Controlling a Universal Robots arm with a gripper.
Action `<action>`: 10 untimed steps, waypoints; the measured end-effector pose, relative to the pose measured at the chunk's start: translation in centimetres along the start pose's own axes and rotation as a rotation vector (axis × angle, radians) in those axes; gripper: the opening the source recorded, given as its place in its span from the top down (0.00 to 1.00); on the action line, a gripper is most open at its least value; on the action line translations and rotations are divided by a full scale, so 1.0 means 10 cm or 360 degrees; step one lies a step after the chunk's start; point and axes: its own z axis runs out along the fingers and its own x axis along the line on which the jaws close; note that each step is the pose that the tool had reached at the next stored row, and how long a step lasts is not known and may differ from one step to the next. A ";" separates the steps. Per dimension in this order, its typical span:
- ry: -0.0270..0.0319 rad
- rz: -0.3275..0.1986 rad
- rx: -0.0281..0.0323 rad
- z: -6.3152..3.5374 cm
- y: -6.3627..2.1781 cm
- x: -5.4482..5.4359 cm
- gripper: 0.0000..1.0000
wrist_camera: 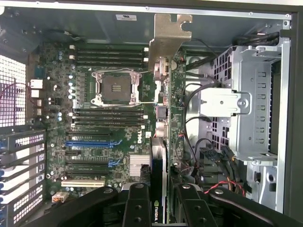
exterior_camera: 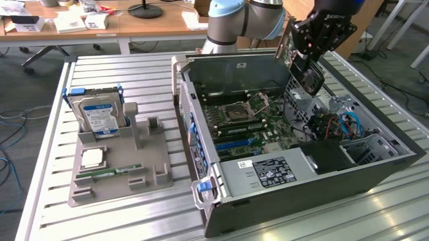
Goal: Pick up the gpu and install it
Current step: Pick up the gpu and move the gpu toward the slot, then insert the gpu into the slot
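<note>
gpu (wrist_camera: 163,94) — in gripper (wrist_camera: 158,201) — above motherboard (wrist_camera: 57,142).

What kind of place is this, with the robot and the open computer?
Probably a robotics lab or workshop: a robot arm whose gripper holds a gpu over an open computer case on a metal table, with cluttered office desks behind.

Robot arm (exterior_camera: 231,20) with pale blue joints stands at the far edge of the bench (exterior_camera: 120,70) and bends toward the exterior view's right. Its black hand (exterior_camera: 305,57) points down, fingers (wrist_camera: 137,208) clamped on the gpu (wrist_camera: 157,170), which hangs edge-on below the hand.
</note>
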 end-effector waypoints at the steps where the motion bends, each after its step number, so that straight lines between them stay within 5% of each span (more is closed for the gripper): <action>1: 0.00000 0.0000 0.00000 0.001 0.000 0.00 0.74; 10: 0.00000 0.0000 -0.00003 0.002 -0.001 0.00 0.74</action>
